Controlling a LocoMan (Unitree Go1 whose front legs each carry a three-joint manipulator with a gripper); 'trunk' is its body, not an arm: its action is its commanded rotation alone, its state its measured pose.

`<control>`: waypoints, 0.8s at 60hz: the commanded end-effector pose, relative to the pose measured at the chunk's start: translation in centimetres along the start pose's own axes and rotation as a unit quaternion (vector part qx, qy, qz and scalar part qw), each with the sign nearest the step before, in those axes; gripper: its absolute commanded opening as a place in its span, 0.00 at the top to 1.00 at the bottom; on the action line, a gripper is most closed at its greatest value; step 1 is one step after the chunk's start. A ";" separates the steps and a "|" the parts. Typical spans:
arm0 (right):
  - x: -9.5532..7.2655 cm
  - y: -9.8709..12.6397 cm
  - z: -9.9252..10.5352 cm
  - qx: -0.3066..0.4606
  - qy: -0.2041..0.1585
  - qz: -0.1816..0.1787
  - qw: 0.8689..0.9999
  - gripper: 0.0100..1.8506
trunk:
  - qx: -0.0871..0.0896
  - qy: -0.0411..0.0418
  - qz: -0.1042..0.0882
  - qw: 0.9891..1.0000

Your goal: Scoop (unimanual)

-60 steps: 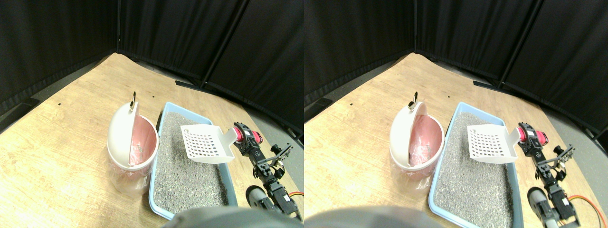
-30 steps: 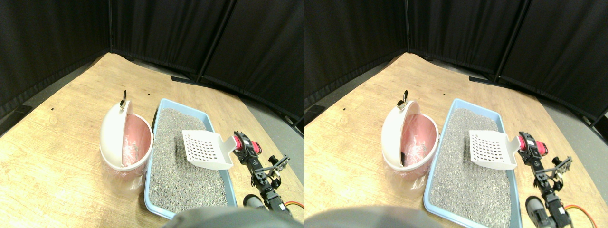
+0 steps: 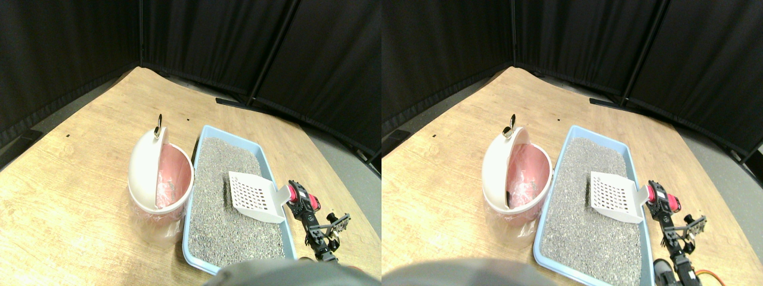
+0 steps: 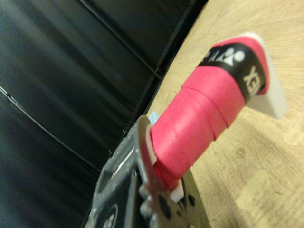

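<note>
Hiding the scoop (image 3: pixel 255 195) handle, the hand (image 3: pixel 300 199); grip unclear.

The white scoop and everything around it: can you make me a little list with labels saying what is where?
scoop: white slotted scoop, front edge down on the litter
handle: pink wrapped handle, at the right gripper
tray: blue tray filled with grey litter
bin: white bin with pink liner, left of the tray, lid tipped open
floor: wooden boards

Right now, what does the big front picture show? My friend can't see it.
A white slotted scoop sits low over grey litter in a blue tray, on the robot's right arm. A white bin with a pink bag stands beside the tray on a wooden floor.
</note>
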 end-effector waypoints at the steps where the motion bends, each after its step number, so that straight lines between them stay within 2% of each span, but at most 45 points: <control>1: 0.1 -0.1 0.1 0.005 -0.015 -0.001 1.000 0.97 | -0.002 -0.006 0.000 1.000; 12: 0.3 -0.4 -0.1 0.009 0.013 -0.015 1.000 0.97 | -0.004 -0.005 -0.001 1.000; 17: 0.2 -0.3 0.4 -0.005 0.065 -0.034 0.997 0.97 | -0.004 -0.005 0.000 1.000; 20: 0.2 -0.3 0.7 -0.013 0.076 -0.038 0.996 0.94 | -0.005 -0.005 0.001 1.000; 22: 0.2 -0.3 0.8 -0.014 0.090 -0.042 0.995 0.86 | -0.005 -0.005 0.001 1.000; 23: 0.2 -0.3 0.8 -0.014 0.090 -0.042 0.995 0.86 | -0.005 -0.005 0.002 1.000; 28: 0.2 -0.4 1.1 -0.007 0.113 -0.053 0.992 0.66 | -0.005 -0.005 0.003 1.000; 33: 0.2 -0.4 1.2 -0.005 0.142 -0.057 0.988 0.51 | -0.005 -0.005 0.003 1.000; 35: 0.2 -0.4 1.2 -0.005 0.147 -0.057 0.988 0.49 | -0.005 -0.005 0.003 1.000; 42: 0.1 -0.3 1.4 0.016 0.206 -0.067 0.976 0.19 | -0.005 -0.002 0.002 1.000; 43: 0.1 -0.3 1.4 0.016 0.206 -0.067 0.976 0.19 | -0.005 -0.002 0.002 1.000; 48: -0.2 -0.5 1.6 0.016 0.233 -0.061 0.970 0.05 | -0.005 -0.002 0.003 1.000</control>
